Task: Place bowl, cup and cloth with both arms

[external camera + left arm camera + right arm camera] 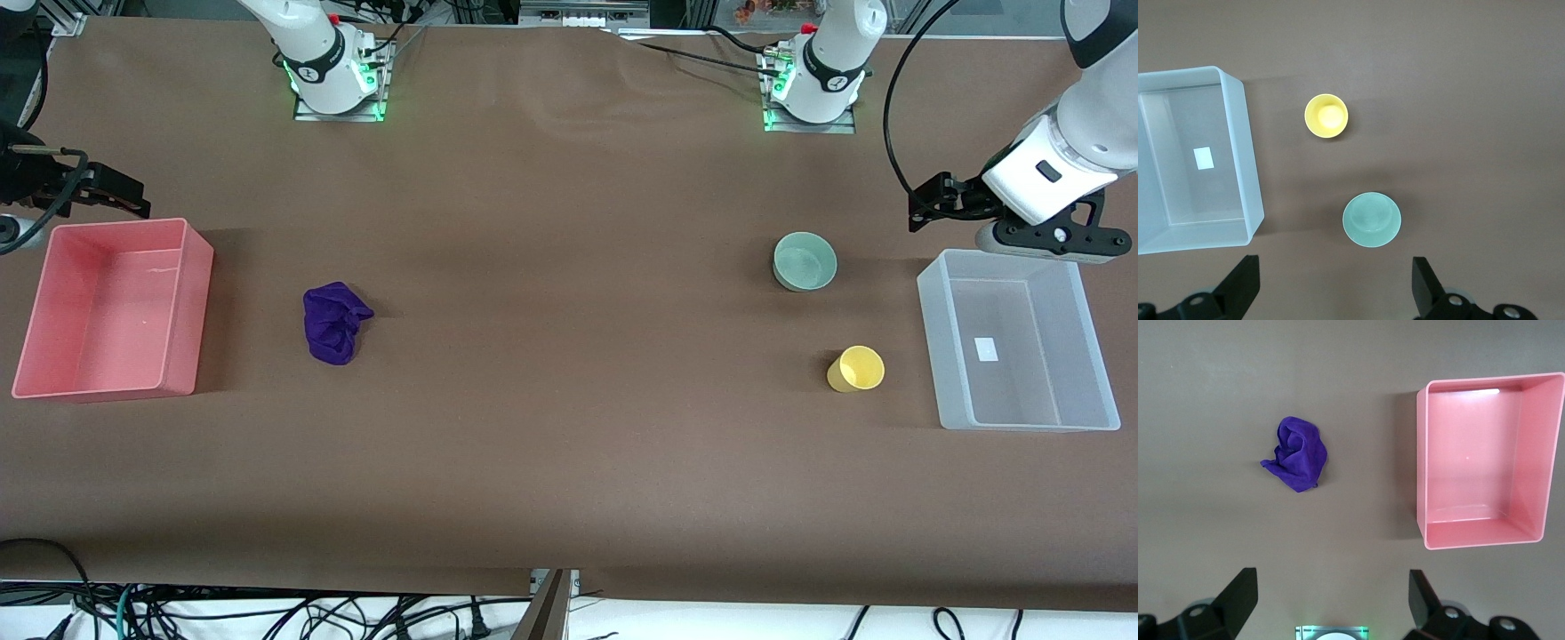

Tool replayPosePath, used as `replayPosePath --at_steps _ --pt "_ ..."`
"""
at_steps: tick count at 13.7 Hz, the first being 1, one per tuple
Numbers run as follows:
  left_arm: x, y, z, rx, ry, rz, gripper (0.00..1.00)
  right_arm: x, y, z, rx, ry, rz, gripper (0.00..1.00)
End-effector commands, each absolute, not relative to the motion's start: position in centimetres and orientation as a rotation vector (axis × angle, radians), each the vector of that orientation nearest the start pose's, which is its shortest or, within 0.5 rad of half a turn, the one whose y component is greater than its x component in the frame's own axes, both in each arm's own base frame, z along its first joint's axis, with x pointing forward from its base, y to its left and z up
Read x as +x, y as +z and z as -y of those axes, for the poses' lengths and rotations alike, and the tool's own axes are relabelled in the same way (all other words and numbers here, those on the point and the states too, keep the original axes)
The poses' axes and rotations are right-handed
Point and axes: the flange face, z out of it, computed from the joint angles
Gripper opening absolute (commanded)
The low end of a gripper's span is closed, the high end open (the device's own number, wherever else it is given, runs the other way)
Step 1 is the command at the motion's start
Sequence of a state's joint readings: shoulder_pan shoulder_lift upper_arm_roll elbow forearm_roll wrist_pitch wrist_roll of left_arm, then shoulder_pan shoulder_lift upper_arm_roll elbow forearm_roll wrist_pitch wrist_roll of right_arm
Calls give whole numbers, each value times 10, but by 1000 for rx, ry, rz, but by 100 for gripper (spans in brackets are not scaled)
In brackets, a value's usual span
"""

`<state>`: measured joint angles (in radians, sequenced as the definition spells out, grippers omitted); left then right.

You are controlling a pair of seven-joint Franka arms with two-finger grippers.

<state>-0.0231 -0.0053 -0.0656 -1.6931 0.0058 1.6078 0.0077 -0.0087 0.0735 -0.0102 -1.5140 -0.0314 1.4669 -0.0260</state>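
Bowl (pixel 805 260), cup (pixel 856 369) nearer the camera, both beside the clear bin (pixel 1093 356); cloth (pixel 334 322) near the pink bin (pixel 191 302); left gripper (pixel 1336 290) and right gripper (pixel 1331 603) hover, fingers apart, empty.

The brown table (pixel 569 462) carries the cloth (pixel 334 323), bowl (pixel 805 260), cup (pixel 856 369), pink bin (pixel 178 302) and clear bin (pixel 933 329).

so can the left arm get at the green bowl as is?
Probably yes. The left gripper is open, up by the clear bin, and the green bowl sits upright on bare table with nothing on it; the yellow cup stands apart, nearer the front camera.
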Motion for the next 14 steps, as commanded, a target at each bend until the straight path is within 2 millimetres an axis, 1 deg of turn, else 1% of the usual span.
replayPosePath --at_steps 1,2,4,5,6,8,9,10,11,12,13,14 --pt "550 576 45 -3137 140 -142 100 567 604 15 -3170 172 20 100" --pt "550 575 40 -3138 140 -132 100 567 605 15 -3170 167 19 100" --pt "550 572 37 -3136 152 -115 100 567 605 17 -3170 167 15 100" --pt "554 566 30 -3139 166 -106 100 567 604 17 -3170 172 15 100" --pt "558 562 17 -3146 172 -69 100 567 604 17 -3170 172 15 100" --pt "558 546 13 -3150 237 -61 100 568 605 16 -3172 162 17 100" --pt "555 531 13 -3141 328 -68 100 569 607 15 -3172 157 19 100" --pt "556 506 14 -3129 470 -107 100 569 607 14 -3171 160 22 100" --pt "557 481 16 -3115 554 -107 100 570 606 13 -3174 160 26 100" --pt "561 459 14 -3117 541 -101 100 574 603 14 -3175 163 29 100" --pt "559 436 14 -3120 521 -115 100 576 605 14 -3174 155 26 100" --pt "550 412 16 -3122 500 -118 100 578 604 14 -3179 148 29 100"
